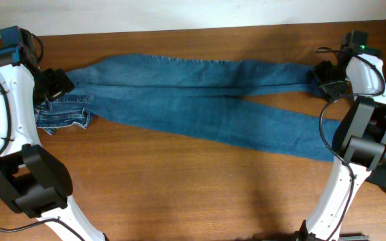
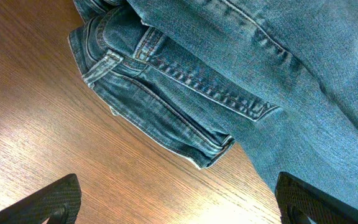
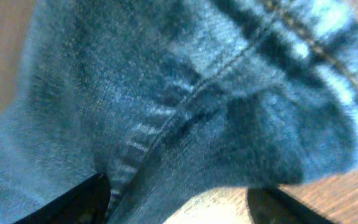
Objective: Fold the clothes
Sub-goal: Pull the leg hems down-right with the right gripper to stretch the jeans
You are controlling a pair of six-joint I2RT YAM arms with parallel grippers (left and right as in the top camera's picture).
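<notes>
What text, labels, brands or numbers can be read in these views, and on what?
None readable in any view.
jeans: no tag, patch or print shows; only stitching, and the right wrist view is blurred.
left arm, right arm: no legible markings, only a small green light on each.
table: wood grain, no text.

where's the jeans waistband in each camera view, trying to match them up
overhead: the waistband lies bunched at the far left end of the jeans.
left wrist: it runs diagonally through the centre of the picture.
right wrist: not in it; only a leg end shows.
shared landmark: the brown wooden table under the denim.
</notes>
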